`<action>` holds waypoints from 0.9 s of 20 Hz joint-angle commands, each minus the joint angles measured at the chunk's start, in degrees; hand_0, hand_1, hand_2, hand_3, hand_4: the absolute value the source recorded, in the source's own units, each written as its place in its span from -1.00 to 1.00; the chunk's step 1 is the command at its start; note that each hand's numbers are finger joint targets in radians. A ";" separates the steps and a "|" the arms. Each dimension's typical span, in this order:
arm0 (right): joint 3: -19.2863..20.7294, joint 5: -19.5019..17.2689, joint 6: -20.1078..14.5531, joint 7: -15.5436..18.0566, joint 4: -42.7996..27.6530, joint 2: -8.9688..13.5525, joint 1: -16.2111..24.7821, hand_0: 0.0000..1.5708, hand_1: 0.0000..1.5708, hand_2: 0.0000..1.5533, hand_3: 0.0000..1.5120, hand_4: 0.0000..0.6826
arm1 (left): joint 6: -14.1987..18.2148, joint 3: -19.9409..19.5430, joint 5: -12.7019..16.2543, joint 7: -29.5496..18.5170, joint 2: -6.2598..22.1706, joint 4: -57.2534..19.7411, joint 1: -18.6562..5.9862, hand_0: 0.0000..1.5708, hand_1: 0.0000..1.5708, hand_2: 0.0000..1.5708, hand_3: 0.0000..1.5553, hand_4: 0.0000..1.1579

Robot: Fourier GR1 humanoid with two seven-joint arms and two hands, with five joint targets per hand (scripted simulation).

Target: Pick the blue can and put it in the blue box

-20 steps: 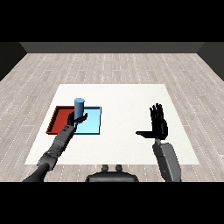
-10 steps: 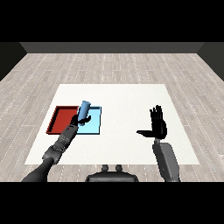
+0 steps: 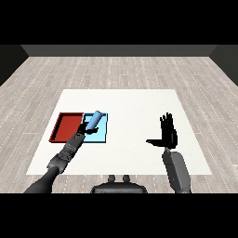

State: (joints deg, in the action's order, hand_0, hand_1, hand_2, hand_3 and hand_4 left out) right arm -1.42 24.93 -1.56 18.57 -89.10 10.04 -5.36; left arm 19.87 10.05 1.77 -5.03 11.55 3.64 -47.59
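Now the left hand (image 3: 86,130) curls round the blue can (image 3: 94,120) and holds it over the blue tray (image 3: 101,135). The can leans, its top tipped to the far right, and its lower end sits in the hand above the tray's left part. Just left of the blue tray lies the red tray (image 3: 66,127), side by side with it on the table (image 3: 135,104). Well to the right, the right hand (image 3: 168,133) is raised with fingers straight and thumb out to the left, holding nothing.
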 commanded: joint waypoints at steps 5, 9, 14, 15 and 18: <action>-1.04 -0.36 -0.01 0.56 -0.72 -2.21 0.37 -1.00 -1.00 -1.00 -1.00 -1.00 | 7.63 -0.50 -0.86 -0.11 -0.20 -2.55 2.78 -1.00 -1.00 -1.00 -1.00 -1.00; 1.18 2.33 2.05 -0.59 -2.00 -0.29 0.53 -1.00 -1.00 -1.00 -1.00 -1.00 | 17.54 -7.56 5.62 -13.47 0.68 6.03 6.09 -1.00 -1.00 -1.00 -1.00 -1.00; -0.10 1.53 -0.16 -2.46 -4.73 -1.40 -0.27 -1.00 -1.00 -1.00 -1.00 -1.00 | 13.98 -10.27 8.11 -27.66 -0.96 17.99 5.94 -1.00 -1.00 -1.00 -1.00 -1.00; 0.60 1.98 -0.14 -1.92 -3.27 -1.74 -0.87 -1.00 -1.00 -1.00 -1.00 -1.00 | 9.98 -10.15 8.68 -30.27 -1.50 20.82 7.45 -1.00 -1.00 -1.00 -1.00 -1.00; 1.54 1.47 0.42 -4.83 -2.91 1.63 -1.73 -1.00 -1.00 -1.00 -1.00 -1.00 | 5.65 -8.86 8.82 -34.23 -0.71 28.73 9.24 -1.00 -1.00 -1.00 -1.00 -1.00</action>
State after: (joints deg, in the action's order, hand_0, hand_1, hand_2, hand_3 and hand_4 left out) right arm -0.99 26.37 -1.14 16.16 -91.82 9.37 -6.31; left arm 30.18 1.27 9.39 -32.32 10.31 23.65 -40.79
